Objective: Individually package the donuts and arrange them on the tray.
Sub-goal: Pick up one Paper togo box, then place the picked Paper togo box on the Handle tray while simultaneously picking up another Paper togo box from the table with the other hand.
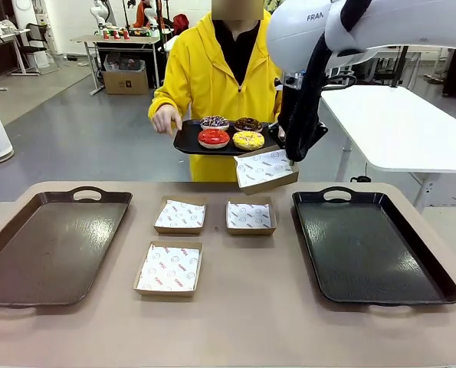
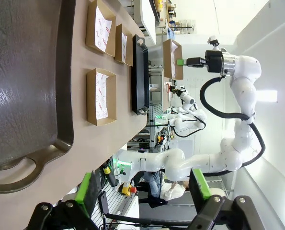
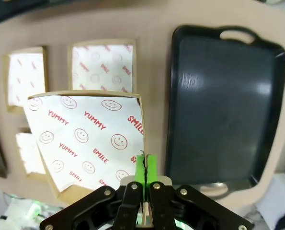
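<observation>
Several donuts lie on a small black tray [image 1: 188, 141] that a person in a yellow hoodie holds beyond the table: red [image 1: 213, 138], yellow [image 1: 248, 140], dark with pale sprinkles [image 1: 214, 122] and chocolate [image 1: 247, 123]. My right gripper [image 1: 287, 156] is shut on the rim of a paper-lined cardboard box [image 1: 264, 169], which hangs tilted in the air just under that tray's near right corner. In the right wrist view the green pads [image 3: 146, 166] pinch the edge of the box [image 3: 85, 139]. My left gripper [image 2: 143, 189] is open and holds nothing, raised beside the brown tray [image 2: 27, 72].
Three lined boxes [image 1: 180, 215] [image 1: 250, 216] [image 1: 168, 268] sit on the table's middle. A large brown tray [image 1: 51, 245] lies at the left, a large black tray [image 1: 369, 245] at the right. The person's hand [image 1: 166, 119] grips the small tray's left end.
</observation>
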Tool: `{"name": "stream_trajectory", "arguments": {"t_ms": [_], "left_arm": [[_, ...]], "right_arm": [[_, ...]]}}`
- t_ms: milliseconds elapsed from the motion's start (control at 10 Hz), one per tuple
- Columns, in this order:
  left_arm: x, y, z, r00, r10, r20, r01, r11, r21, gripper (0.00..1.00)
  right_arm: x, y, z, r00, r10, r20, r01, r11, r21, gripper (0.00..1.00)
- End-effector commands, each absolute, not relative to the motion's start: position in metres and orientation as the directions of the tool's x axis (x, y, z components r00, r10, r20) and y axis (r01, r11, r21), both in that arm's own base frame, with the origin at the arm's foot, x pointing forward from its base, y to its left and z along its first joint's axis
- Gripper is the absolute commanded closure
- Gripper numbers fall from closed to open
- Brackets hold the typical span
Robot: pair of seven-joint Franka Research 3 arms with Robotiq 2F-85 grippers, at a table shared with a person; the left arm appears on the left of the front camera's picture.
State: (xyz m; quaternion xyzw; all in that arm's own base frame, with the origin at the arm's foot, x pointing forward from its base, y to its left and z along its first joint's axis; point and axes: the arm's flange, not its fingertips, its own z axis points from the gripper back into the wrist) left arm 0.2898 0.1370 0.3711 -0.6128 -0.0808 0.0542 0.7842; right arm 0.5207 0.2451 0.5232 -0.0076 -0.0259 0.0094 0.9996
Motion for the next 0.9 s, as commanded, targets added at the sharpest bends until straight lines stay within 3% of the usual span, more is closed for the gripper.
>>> {"name": "stream_trajectory", "arguments": {"t_ms": [0,800], "left_arm": [[0.2887,0.1373,0.3717,0.978,0.194,0.072,0.026,0.232,-0.972,0.00],[0.2887,0.1373,0.3717,0.978,0.194,0.072,0.026,0.232,-0.972,0.00]], "right_arm": [[0.5269,0.2474,0.5280,0.998,0.017,0.065,-0.016,1.000,-0.016,1.00],[0.5207,0.2451,0.5232,0.998,0.019,0.052,-0.018,1.000,-0.016,1.00]]}}
